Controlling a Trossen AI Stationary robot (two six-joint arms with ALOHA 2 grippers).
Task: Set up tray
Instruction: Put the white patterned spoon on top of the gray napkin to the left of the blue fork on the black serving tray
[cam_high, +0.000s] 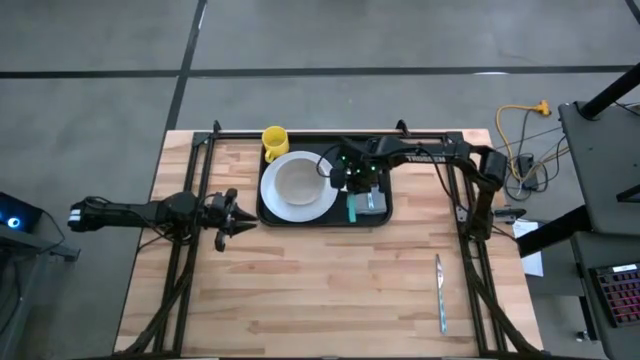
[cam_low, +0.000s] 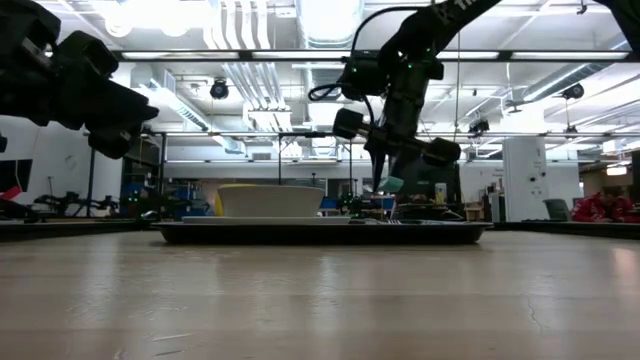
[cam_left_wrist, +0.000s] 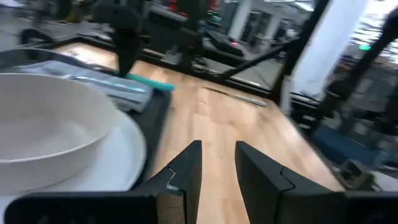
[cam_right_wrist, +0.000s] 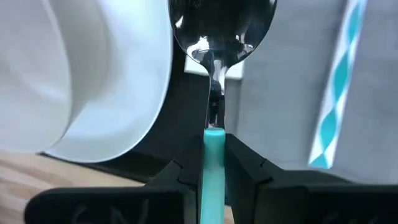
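A robotics lab or workshop: exposed ceiling ducts (cam_low: 245, 25) and strip lights fill the upper frame, equipment racks (cam_low: 525, 180) stand at right, yellow cable (cam_high: 520, 115) lies on concrete floor (cam_high: 90, 60).

One black tray (cam_high: 300, 221), one white plate (cam_high: 325, 205) with one white bowl (cam_high: 298, 181) on it, one yellow mug (cam_high: 275, 141) at the tray's upper left. One teal-handled spoon (cam_right_wrist: 214, 93), one folded napkin (cam_high: 374, 202), one knife (cam_high: 439, 292) lower right. Two arms.
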